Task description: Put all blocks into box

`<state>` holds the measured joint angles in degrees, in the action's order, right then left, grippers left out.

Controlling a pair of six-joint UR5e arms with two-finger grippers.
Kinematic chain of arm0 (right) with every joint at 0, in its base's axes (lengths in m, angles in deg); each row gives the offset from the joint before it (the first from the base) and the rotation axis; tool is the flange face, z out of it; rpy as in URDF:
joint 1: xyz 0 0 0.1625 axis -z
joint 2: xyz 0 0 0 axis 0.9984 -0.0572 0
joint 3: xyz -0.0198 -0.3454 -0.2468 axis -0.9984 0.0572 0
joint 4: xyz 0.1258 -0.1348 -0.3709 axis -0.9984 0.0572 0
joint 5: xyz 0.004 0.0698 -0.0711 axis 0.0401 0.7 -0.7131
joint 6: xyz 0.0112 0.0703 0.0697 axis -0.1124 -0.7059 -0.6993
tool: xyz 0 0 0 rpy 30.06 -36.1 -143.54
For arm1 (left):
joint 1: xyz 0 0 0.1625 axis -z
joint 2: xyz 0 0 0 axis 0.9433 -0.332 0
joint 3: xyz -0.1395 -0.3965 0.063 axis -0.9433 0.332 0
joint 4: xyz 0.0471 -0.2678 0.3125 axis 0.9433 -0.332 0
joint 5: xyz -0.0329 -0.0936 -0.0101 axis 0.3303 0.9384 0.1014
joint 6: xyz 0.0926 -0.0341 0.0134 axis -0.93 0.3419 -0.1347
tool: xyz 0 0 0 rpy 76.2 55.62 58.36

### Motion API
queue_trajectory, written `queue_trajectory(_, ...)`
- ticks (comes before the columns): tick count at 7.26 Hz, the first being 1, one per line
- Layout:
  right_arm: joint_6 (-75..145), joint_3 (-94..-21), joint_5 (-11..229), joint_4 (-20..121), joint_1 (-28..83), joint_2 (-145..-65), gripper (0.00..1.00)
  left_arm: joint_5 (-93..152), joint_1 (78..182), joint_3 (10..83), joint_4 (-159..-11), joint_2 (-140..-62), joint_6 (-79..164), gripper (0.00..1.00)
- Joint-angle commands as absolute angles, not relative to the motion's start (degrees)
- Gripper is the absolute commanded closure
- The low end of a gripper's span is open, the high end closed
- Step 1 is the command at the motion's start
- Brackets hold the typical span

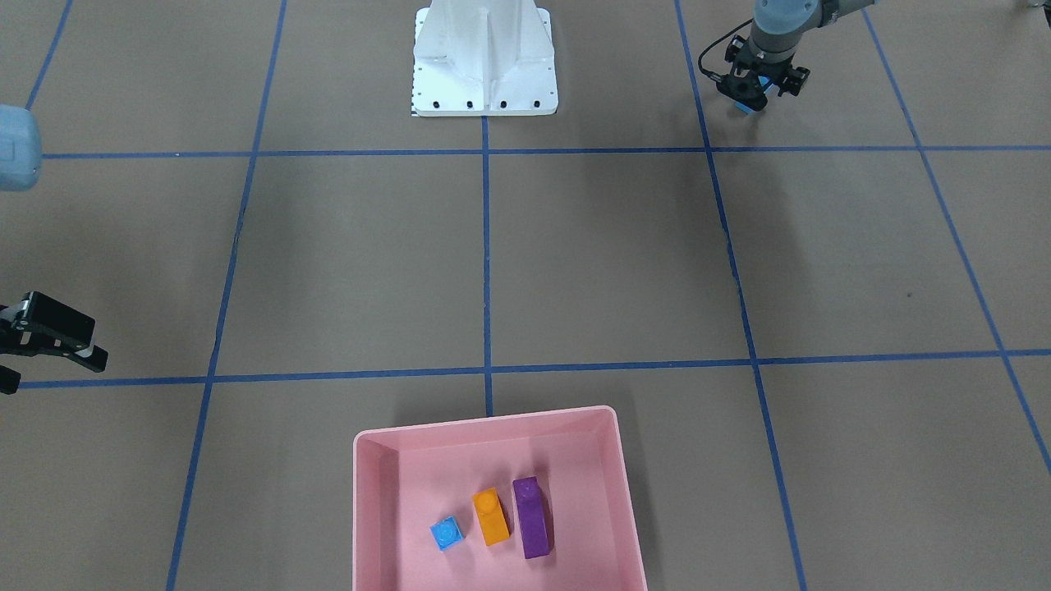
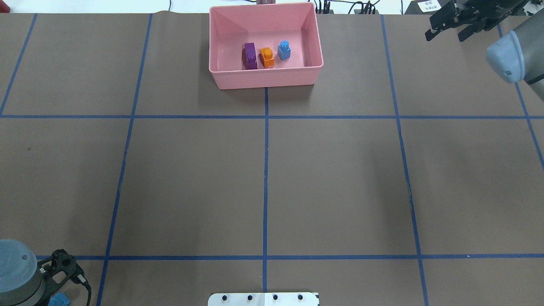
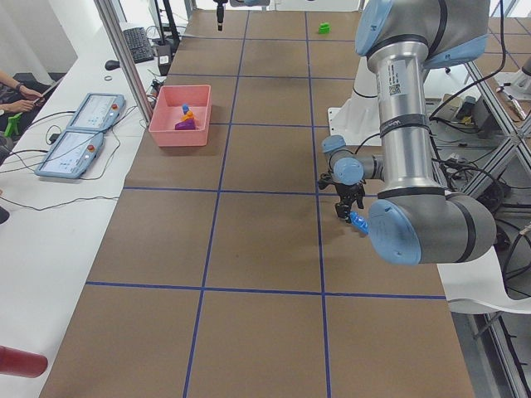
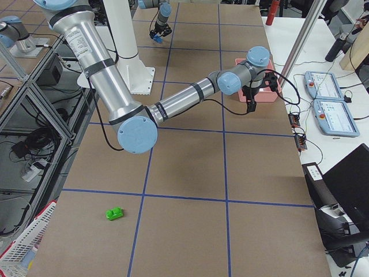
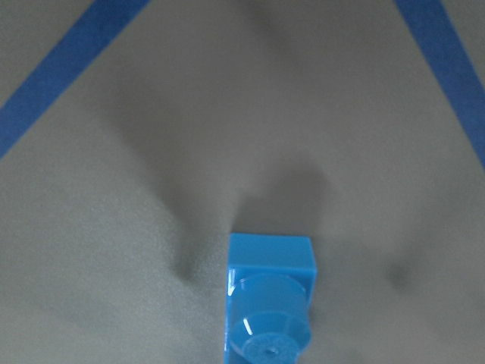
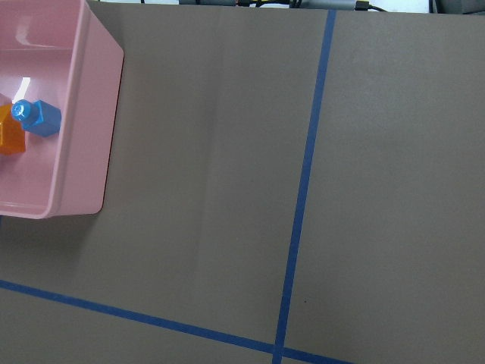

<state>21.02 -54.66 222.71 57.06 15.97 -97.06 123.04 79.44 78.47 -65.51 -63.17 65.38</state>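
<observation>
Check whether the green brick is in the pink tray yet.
No, the green brick lies on the table, well apart from the pink tray.

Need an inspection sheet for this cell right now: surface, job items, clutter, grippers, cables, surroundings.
Surface: brown paper-covered table with blue tape grid; no spills seen.
Job's things: pink box holds purple block, orange block, small blue cube; green block lies loose on the table.
Clutter: nothing seen.
Grippers: left gripper open over blue block; right gripper open, empty, off to the box's side.
Cables: black cable at left wrist.
Surroundings: white base; control tablets on side bench.
</observation>
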Motion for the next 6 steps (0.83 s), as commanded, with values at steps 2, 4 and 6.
queue_trajectory(2,21.06,-54.72,222.73,57.06,15.79,-97.02,0.01,123.09,78.96,77.95,-65.60,-63.19,65.44,0.32)
queue_trajectory(4,21.06,-54.63,222.73,57.06,15.79,-97.02,0.01,123.09,78.96,76.81,-65.60,-64.68,65.61,0.49)
queue_trajectory(6,22.72,-54.28,222.81,57.14,15.09,-97.02,0.01,123.10,79.05,77.76,-65.51,-65.48,67.18,1.00)
